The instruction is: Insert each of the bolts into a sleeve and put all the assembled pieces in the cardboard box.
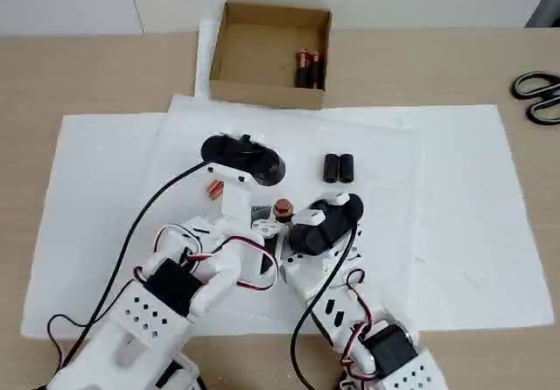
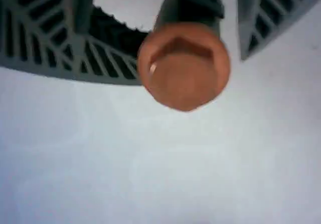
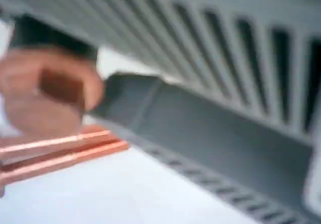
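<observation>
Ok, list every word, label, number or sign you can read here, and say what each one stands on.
There is no readable text. No word, number, label or sign shows on the cardboard box, the black sleeves, the copper bolt head, the scissors or the white sheet.

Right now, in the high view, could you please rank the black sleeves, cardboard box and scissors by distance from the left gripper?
From the left gripper:
1. Black sleeves, nearby on the white sheet.
2. Cardboard box, farther back.
3. Scissors, far right edge.
</observation>
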### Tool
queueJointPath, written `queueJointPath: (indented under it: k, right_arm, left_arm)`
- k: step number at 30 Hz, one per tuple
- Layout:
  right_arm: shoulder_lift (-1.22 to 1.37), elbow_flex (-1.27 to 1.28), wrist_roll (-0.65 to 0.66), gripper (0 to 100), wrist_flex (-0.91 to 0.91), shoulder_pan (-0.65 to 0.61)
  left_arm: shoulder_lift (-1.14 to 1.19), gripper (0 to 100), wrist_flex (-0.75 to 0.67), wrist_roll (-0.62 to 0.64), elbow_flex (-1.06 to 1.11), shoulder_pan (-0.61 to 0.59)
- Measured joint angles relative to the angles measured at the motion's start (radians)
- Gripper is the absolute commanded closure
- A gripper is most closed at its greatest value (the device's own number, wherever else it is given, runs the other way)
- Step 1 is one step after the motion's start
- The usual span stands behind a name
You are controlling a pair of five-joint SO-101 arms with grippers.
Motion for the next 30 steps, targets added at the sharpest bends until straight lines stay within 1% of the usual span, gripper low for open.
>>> queueJointPath:
  k: [4, 7, 10, 19, 25, 30]
  right_arm:
    - [0.000, 0.000, 0.000, 99.5, 0.000, 0.000]
    - [0.000, 0.000, 0.000, 99.5, 0.000, 0.000]
    - [0.000, 0.000, 0.000, 99.5, 0.000, 0.000]
    - [0.000, 0.000, 0.000, 99.5, 0.000, 0.000]
    - [0.000, 0.000, 0.000, 99.5, 0.000, 0.000]
    - [0.000, 0.000, 0.000, 99.5, 0.000, 0.000]
  left_arm:
    - [0.000, 80, 0.002, 0.000, -0.002, 0.000]
    - [0.002, 80, -0.028, 0.000, -0.002, -0.037]
    - [0.002, 80, -0.052, 0.000, -0.002, -0.048]
    - [0.002, 80, -0.055, -0.003, -0.026, -0.064]
    - [0.002, 80, -0.055, -0.015, -0.028, -0.169]
    - [0.002, 80, -0.049, -0.060, -0.028, -0.299]
